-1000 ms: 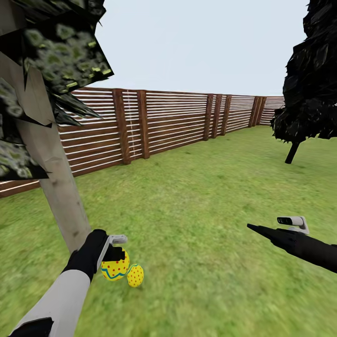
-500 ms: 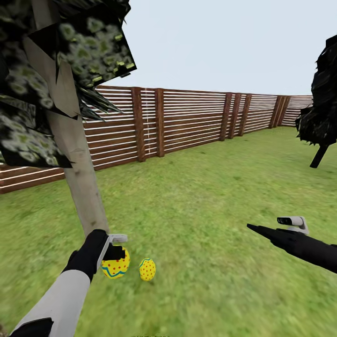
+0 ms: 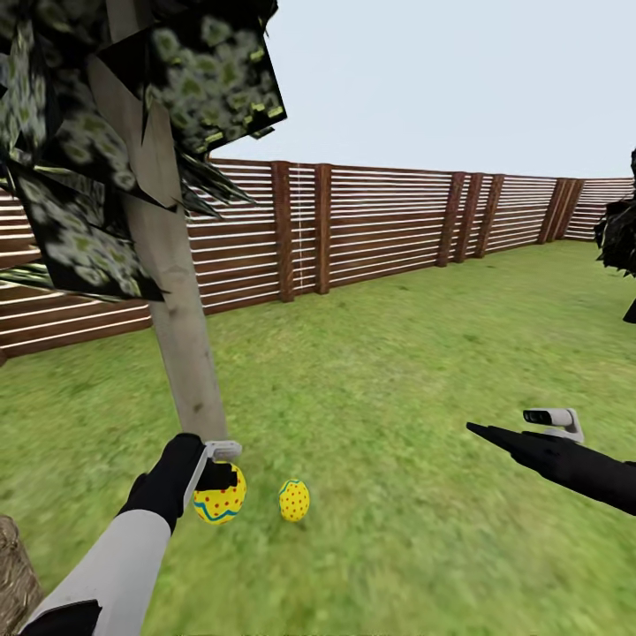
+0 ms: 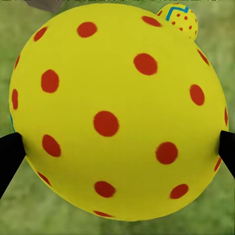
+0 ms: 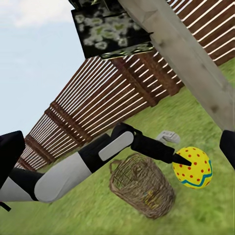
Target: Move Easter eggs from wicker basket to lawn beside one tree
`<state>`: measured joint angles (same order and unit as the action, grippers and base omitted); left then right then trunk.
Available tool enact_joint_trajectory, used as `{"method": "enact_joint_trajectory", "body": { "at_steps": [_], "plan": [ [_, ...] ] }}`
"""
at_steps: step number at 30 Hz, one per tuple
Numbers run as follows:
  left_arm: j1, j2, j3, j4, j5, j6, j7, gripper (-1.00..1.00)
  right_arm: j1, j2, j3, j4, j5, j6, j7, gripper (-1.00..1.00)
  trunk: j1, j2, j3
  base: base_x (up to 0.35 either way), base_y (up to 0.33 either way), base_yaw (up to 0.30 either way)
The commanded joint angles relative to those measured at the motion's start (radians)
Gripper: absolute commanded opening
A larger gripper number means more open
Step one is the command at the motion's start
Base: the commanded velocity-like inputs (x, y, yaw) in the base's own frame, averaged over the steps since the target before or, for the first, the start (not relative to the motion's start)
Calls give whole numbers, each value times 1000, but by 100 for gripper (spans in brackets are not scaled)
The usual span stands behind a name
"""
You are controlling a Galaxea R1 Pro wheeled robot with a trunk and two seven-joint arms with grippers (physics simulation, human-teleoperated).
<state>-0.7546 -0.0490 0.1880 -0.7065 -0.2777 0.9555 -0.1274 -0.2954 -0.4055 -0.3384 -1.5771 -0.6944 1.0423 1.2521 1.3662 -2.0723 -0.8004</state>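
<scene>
My left gripper [image 3: 221,493] is shut on a yellow Easter egg [image 3: 218,502] with red dots and a blue zigzag band, held just above the lawn [image 3: 397,371] at the foot of the tree [image 3: 181,344]. The left wrist view has this egg [image 4: 117,117] pinched between the black fingers [image 4: 9,156]. A second dotted egg [image 3: 294,500] lies on the grass just right of the held one. The wicker basket [image 3: 13,565] shows at the lower left edge and, in the right wrist view, the basket [image 5: 142,185] stands beside my left arm. My right gripper [image 3: 479,430] hovers open over grass at the right.
A brown slat fence [image 3: 380,221] runs across the back of the garden. The tree's speckled foliage [image 3: 132,106] hangs overhead at the upper left. A black tree [image 3: 623,238] stands at the right edge. Open grass stretches ahead and to the right.
The view has swung left: tree, fence and the lying egg slide right in the picture, and the basket's edge appears at lower left. The left gripper still holds its egg; the right arm looks unchanged.
</scene>
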Motion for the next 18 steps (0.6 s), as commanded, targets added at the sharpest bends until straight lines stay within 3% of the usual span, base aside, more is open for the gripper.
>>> {"method": "enact_joint_trajectory", "body": {
  "at_steps": [1, 5, 10, 11, 18],
  "plan": [
    [-1, -1, 6, -1, -11, 1, -10, -100, -1, 0, 0, 0, -1, 5, 2, 100, 4, -8, -4, 0, 0, 6],
    [0, -2, 6, -1, -11, -3, -9, -100, -1, 0, -18, -1, -2, 5, 3, 100, 19, -36, -17, 0, 0, 2],
    [0, -3, 5, -1, -11, -4, -9, -100, 27, 0, -104, -4, -3, 5, 23, 100, 38, -71, -32, 0, 0, 0],
    [0, -3, 5, -1, -11, -4, -9, -100, 38, 7, -136, -4, -3, 5, 41, 100, 42, -78, -36, 0, 0, 0],
    [0, -3, 5, 0, -11, -10, -9, -100, 51, 18, -169, -5, -2, 5, 54, 100, 69, -127, -57, 0, 0, 0]
  ]
}}
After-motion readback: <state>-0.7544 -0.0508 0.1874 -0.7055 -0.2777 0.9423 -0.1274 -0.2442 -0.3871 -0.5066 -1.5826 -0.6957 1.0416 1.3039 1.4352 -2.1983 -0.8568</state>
